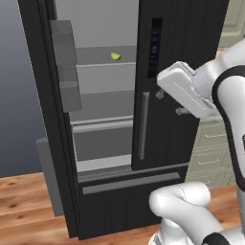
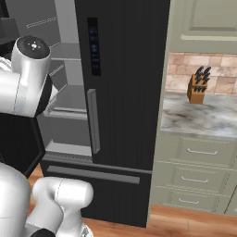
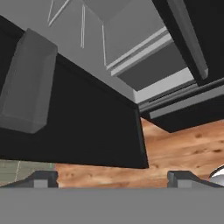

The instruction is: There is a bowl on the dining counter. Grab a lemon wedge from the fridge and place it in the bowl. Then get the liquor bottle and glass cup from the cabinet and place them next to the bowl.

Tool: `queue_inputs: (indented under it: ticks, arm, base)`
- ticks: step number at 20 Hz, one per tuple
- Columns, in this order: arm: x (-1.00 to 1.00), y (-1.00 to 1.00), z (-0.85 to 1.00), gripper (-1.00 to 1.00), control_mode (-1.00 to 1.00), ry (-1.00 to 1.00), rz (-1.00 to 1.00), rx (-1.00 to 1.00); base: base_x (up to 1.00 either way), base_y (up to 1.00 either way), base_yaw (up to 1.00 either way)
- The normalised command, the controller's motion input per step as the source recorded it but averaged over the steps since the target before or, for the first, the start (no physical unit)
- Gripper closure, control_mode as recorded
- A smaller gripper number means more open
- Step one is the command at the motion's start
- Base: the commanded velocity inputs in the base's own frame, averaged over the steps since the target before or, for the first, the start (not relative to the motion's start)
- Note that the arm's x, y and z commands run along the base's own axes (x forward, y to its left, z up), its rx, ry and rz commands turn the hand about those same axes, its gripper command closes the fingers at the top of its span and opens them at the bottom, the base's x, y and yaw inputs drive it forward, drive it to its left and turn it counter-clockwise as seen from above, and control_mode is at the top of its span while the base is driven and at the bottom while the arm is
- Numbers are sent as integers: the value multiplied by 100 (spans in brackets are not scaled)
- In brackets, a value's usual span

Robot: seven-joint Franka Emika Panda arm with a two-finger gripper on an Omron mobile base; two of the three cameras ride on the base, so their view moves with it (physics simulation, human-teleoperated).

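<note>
With the fridge [image 1: 115, 143] open, the empty, spread gripper [image 3: 111, 178] should approach the lemon wedge [image 1: 115, 56], upper centre, level and slow.

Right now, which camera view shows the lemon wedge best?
The left base view: the lemon wedge lies in plain sight on an upper shelf of the open fridge. In the right base view and the hand view I cannot make it out.

Kitchen — fridge [image 1: 158, 95], knife block [image 2: 198, 86]
</note>
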Motion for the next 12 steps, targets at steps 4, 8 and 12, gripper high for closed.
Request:
queue_inputs:
  ticks: [4,8,12]
  arm:
    - [42,0,-55,-100,-100,-2,-8,-30]
    - [36,-2,-50,-100,-100,-5,-12,-30]
    - [38,-11,-33,-100,-100,-6,-10,-28]
  base:
    - [0,0,0]
    - [0,0,0]
    - [0,0,0]
